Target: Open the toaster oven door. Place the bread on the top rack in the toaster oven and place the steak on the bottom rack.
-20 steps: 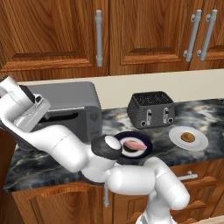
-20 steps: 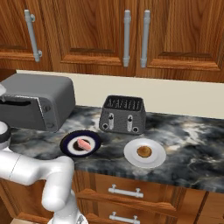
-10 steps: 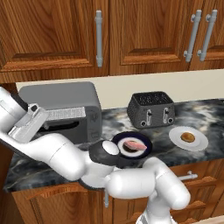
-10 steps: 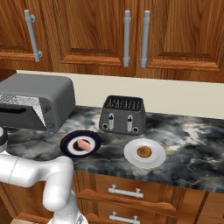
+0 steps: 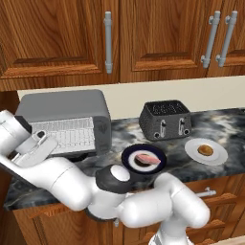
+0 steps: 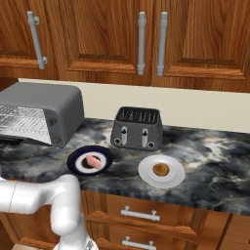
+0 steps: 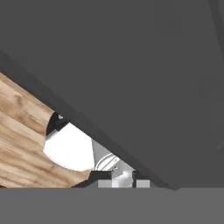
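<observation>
claw (image 5: 21, 152): at far left of the left base view, low in front of the toaster oven; fingertips hidden, can't tell if clenched or released, or whether it grips anything
hand view: mostly a flat dark-grey surface (image 7: 131, 65) very close to the lens; strip of wood grain lower left; can't tell what the surface is
arm: white links sweep from lower right across the front edge of the worktop (image 5: 225, 124) to the oven's left side; elbow joint sits just in front of the steak plate, hiding part of the worktop edge
toaster oven (image 5: 67, 107): light-grey box at left end of worktop, against the back wall
toaster oven door (image 6: 10, 140): dark panel hanging down below the oven front, front opening exposed
racks: white wire grid (image 5: 72, 135) visible in the opening; top and bottom rack not separable from here
steak (image 5: 147, 158): pink slab on a dark round plate (image 5: 130, 161), just right of the oven, near the front edge; not in the oven
bread (image 5: 206, 150): brown bun in middle of a white plate (image 5: 216, 158), right of the steak plate, apart from it; not in the oven
toaster (image 5: 165, 118): black four-slot, behind and between the two plates, well apart from the oven
above: wooden wall cabinets (image 5: 158, 33) with metal bar handles
below: wooden drawers (image 6: 146, 219) with metal pulls
</observation>
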